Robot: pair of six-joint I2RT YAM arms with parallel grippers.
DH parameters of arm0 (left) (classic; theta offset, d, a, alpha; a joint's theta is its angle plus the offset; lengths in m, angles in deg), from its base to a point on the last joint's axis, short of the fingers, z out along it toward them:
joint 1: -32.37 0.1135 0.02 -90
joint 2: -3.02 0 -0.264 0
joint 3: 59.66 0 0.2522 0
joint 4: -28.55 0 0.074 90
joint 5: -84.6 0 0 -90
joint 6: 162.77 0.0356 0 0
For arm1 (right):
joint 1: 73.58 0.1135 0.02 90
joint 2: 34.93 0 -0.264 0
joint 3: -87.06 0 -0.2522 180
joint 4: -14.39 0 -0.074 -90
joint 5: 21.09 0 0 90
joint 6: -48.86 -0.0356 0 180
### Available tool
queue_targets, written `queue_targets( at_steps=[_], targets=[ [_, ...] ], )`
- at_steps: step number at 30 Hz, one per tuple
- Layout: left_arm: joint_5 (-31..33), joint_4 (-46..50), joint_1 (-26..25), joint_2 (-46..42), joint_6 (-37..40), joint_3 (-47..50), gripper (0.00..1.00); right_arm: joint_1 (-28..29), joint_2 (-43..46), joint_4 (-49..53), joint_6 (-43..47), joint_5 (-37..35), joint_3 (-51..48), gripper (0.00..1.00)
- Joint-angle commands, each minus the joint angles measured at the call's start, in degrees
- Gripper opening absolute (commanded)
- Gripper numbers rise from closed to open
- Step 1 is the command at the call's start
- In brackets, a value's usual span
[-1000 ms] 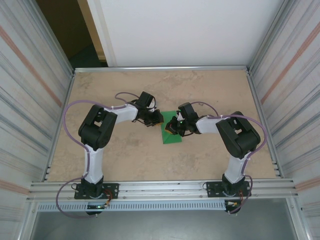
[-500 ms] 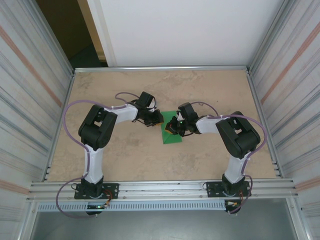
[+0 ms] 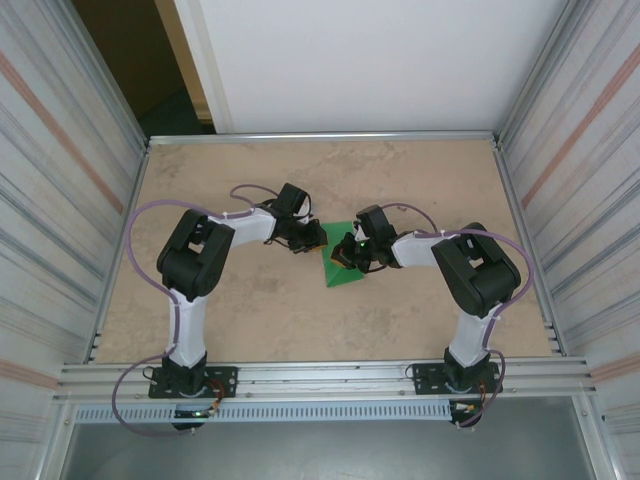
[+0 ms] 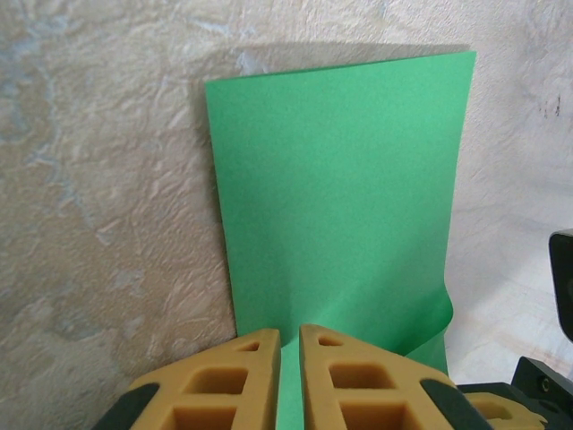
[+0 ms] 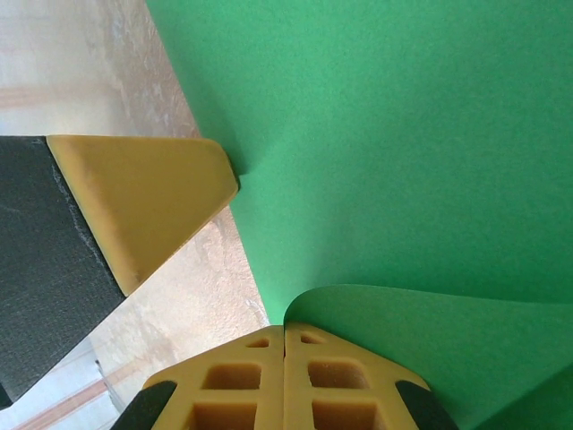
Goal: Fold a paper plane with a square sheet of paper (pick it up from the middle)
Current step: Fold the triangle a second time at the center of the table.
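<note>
Early going: the square sheet of paper lies at the middle of the bench, one edge curling over and no nose folds made yet. The left tool sits over its left edge. The right tool is clenched, seemingly on the curled flap.

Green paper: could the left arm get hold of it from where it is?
Probably yes. The left gripper sits at the edge of the paper, fingertips over it, nothing between. The right gripper pinches a curled flap of it but leaves that edge free.
</note>
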Motion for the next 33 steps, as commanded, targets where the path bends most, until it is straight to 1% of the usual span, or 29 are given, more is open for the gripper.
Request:
queue_targets(
  at_steps=[1,18,33],
  targets=[
    [-0.1,2.6,-0.2,1.8,0.8,0.5,0.16,0.4,-1.0,1.1,-1.3,-1.3,-0.4,0.01],
    [-0.3,2.4,-0.2,1.8,0.8,0.6,0.16,0.6,-2.1,0.4,-0.8,0.6,0.0,0.01],
    [-0.2,2.4,-0.2,1.5,0.7,1.0,0.16,0.5,-2.8,0.9,-1.0,0.3,0.1,0.02]
  ],
)
